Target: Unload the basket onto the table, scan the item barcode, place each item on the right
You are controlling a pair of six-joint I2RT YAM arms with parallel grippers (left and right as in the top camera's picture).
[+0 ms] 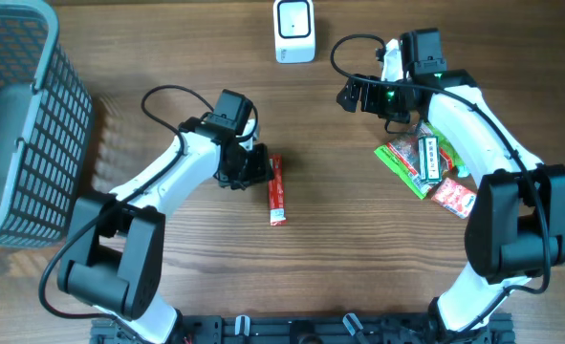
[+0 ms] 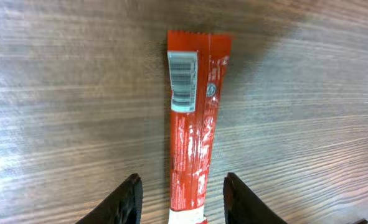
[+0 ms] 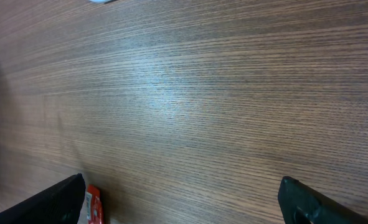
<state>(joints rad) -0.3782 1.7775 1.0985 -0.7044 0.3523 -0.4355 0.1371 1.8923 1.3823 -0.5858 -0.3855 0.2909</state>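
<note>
A long red stick packet (image 1: 276,189) lies flat on the wooden table, with its white barcode label (image 2: 184,81) facing up at the far end. My left gripper (image 1: 255,164) sits low over the packet's far half. It is open in the left wrist view (image 2: 182,180), with a gap on each side of the packet (image 2: 193,130). The white scanner (image 1: 293,31) stands at the table's far edge. My right gripper (image 1: 357,95) hovers to the right of the scanner, wide open and empty (image 3: 180,182). A corner of the red packet (image 3: 93,206) shows by its left finger.
A grey mesh basket (image 1: 24,124) fills the far left. A pile of green and red snack packets (image 1: 425,162) lies under the right arm. Black cables loop from both wrists.
</note>
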